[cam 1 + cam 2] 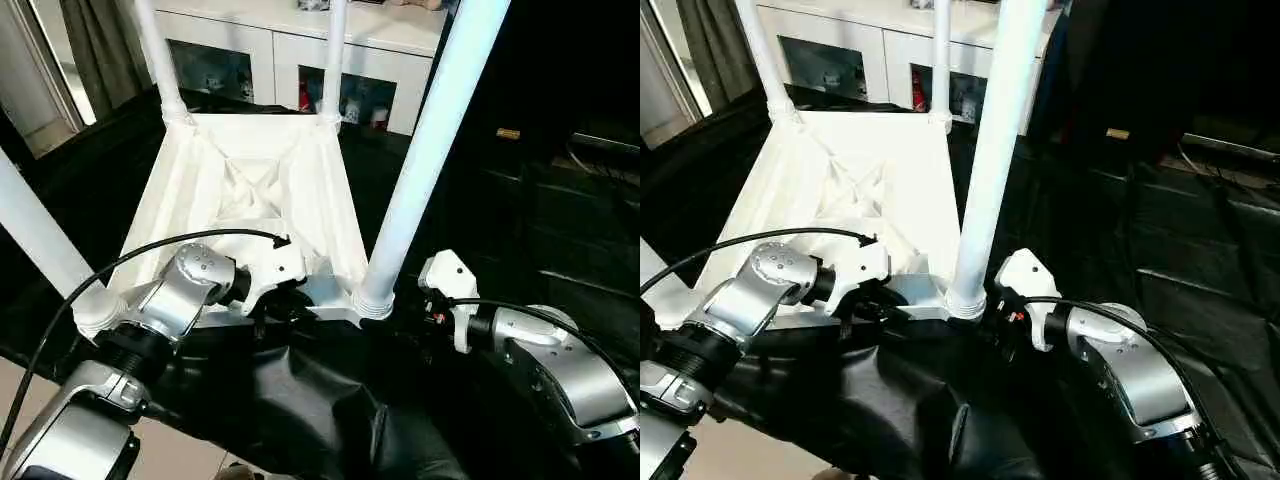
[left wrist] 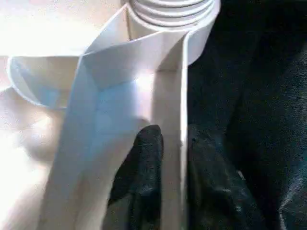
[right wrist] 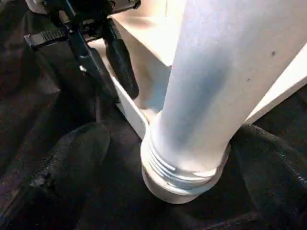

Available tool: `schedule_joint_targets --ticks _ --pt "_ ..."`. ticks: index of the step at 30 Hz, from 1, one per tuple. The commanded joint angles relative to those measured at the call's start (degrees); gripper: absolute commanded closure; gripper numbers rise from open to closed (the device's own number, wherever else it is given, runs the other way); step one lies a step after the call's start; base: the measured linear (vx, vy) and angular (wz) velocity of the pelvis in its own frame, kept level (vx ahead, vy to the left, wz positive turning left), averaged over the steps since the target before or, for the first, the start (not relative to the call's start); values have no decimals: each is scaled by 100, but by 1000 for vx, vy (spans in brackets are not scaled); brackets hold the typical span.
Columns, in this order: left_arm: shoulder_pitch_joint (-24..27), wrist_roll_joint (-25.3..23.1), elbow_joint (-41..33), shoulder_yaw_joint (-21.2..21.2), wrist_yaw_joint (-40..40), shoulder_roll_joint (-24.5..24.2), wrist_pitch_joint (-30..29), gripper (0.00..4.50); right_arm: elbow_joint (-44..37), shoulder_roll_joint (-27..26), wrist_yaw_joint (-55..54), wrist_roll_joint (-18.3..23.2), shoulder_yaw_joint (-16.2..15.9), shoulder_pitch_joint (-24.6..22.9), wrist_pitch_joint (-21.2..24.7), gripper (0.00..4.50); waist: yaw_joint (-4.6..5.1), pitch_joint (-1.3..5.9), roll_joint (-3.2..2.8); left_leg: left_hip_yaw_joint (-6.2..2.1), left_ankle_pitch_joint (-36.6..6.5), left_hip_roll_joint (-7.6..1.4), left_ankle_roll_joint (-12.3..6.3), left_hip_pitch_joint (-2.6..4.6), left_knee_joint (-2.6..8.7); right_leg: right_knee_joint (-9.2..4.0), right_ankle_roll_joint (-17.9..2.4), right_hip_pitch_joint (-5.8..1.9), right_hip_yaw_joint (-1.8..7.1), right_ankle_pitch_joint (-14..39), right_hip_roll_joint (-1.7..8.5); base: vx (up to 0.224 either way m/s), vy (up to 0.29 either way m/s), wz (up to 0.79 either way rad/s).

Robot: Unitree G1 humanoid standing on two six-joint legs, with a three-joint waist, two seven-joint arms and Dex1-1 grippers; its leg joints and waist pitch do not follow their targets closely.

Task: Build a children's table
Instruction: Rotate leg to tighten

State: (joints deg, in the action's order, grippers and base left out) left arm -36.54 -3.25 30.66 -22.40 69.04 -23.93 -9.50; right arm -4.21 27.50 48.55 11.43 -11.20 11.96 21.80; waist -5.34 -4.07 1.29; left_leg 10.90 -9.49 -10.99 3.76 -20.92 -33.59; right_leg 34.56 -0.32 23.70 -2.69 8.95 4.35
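Note:
The white tabletop [image 1: 250, 190] lies upside down on black cloth, ribbed underside up. Four white legs stand in its corner sockets: near right leg [image 1: 430, 130], near left leg [image 1: 40, 240] and two far legs [image 1: 160, 60] [image 1: 333, 60]. My left gripper [image 1: 275, 305] is shut on the tabletop's near rim. In the left wrist view its black fingers [image 2: 144, 163] pinch the thin rim wall just beside the near right socket [image 2: 168, 14]. My right gripper [image 1: 1002, 325] sits close to the flared base of the near right leg [image 3: 192, 143], just to its right.
Behind the tabletop stands a white glass-door cabinet [image 1: 300, 50]. Black cloth [image 1: 300, 400] covers the surface under the work and drapes over its near edge. Dark furniture [image 1: 560, 150] lies to the right, a curtain [image 1: 95, 40] at far left, and pale floor [image 1: 170, 450] below.

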Motion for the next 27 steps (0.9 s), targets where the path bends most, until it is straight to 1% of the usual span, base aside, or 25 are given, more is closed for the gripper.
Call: schedule_joint_targets --ticks 1,2,3,4,5,7,8,10,11,15,17,18,19,20,22,23,24,25,26,27 --pt "-113 78 35 66 8 53 62 396 -28 33 27 -1 16 52 -69 0 -25 419 -42 -116 -1828 -184 5 87 402 -472 -974 -269 208 2036 353 0 0 0" --pt "-106 78 25 61 13 55 56 396 -30 35 28 -1 17 49 -71 0 -25 420 -40 -117 -1844 -185 7 85 401 -474 -971 -268 209 2055 354 0 0 0" --pt "-102 75 19 57 16 57 53 421 -32 36 29 0 17 47 -72 0 -26 419 -38 -117 -1836 -182 5 79 400 -476 -960 -272 208 2073 355 0 0 0" --pt "-97 69 26 49 27 60 71 429 -33 36 28 -2 17 47 -74 0 -31 424 -80 -123 -1840 -182 12 84 399 -472 -964 -272 209 2070 358 0 0 0" --pt "-94 71 33 47 37 65 85 432 -38 38 26 -2 18 44 -74 0 -23 422 -61 -120 -1859 -183 12 83 400 -482 -957 -271 205 2066 352 0 0 0" --pt "-90 94 47 54 67 84 124 440 -58 44 23 3 27 28 -72 0 -25 425 -54 -123 -1832 -182 7 77 406 -474 -957 -277 206 2029 349 0 0 0" --pt "-91 103 53 58 76 91 140 446 -64 46 22 4 31 22 -72 0 -18 430 -66 -120 -1832 -179 8 74 402 -467 -978 -279 205 1947 342 0 0 0" --pt "-85 151 66 83 116 114 168 446 -91 52 19 10 34 -1 -65 0 -21 434 -64 -120 -1807 -181 -2 76 399 -461 -1002 -283 206 1900 346 0 0 0" --pt "-72 181 62 98 146 119 191 446 -103 55 21 14 33 -15 -63 0 -27 434 -85 -120 -1798 -184 1 79 400 -455 -1018 -278 209 1863 347 0 0 0" --pt "-36 229 40 123 197 98 222 446 -110 65 36 22 31 -26 -60 0 -24 435 -61 -117 -1761 -186 -18 74 399 -441 -1061 -286 207 1770 346 0 0 0" --pt "-20 243 45 143 199 89 228 446 -99 70 52 26 30 -21 -64 0 -21 435 -34 -110 -1706 -188 -39 69 395 -436 -1067 -286 212 1727 347 0 0 0" --pt "-13 250 51 156 192 90 238 446 -92 71 60 27 28 -17 -69 0 -24 433 -48 -111 -1689 -187 -46 68 394 -431 -1070 -286 212 1728 347 0 0 0" --pt "2 271 54 186 164 103 256 446 -75 69 67 23 23 -10 -80 0 -21 434 -28 -107 -1682 -189 -54 68 394 -435 -1068 -285 212 1733 349 0 0 0" --pt "10 280 53 200 151 109 271 446 -68 68 68 21 21 -7 -83 0 -27 433 -35 -107 -1672 -187 -57 68 391 -435 -1064 -285 213 1758 353 0 0 0" --pt "42 324 46 253 119 129 314 446 -39 63 54 2 14 5 -88 0 -24 428 -28 -107 -1682 -186 -59 65 391 -443 -1033 -285 211 1838 356 0 0 0" --pt "70 376 36 297 117 145 317 446 -6 60 23 -27 9 18 -83 0 -20 428 -10 -105 -1685 -187 -59 66 394 -449 -1007 -282 210 1892 351 0 0 0" --pt "109 430 6 333 134 149 317 446 61 58 -50 -98 2 44 -79 0 -22 427 -17 -108 -1675 -189 -58 67 395 -445 -1003 -280 211 1907 356 0 0 0" --pt "143 473 -15 369 131 155 339 446 134 58 -120 -169 -2 71 -81 0 -18 427 -4 -107 -1674 -187 -57 65 396 -449 -995 -281 209 1936 356 0 0 0" --pt "175 503 -30 401 116 159 350 446 224 53 -206 -245 1 105 -87 0 -12 423 -1 -104 -1679 -177 -45 60 394 -466 -945 -276 208 2067 358 0 0 0" --pt "200 523 -42 417 109 157 360 446 296 42 -271 -293 8 132 -90 0 -8 420 -7 -109 -1687 -179 -36 63 394 -469 -937 -271 208 2122 366 0 0 0"
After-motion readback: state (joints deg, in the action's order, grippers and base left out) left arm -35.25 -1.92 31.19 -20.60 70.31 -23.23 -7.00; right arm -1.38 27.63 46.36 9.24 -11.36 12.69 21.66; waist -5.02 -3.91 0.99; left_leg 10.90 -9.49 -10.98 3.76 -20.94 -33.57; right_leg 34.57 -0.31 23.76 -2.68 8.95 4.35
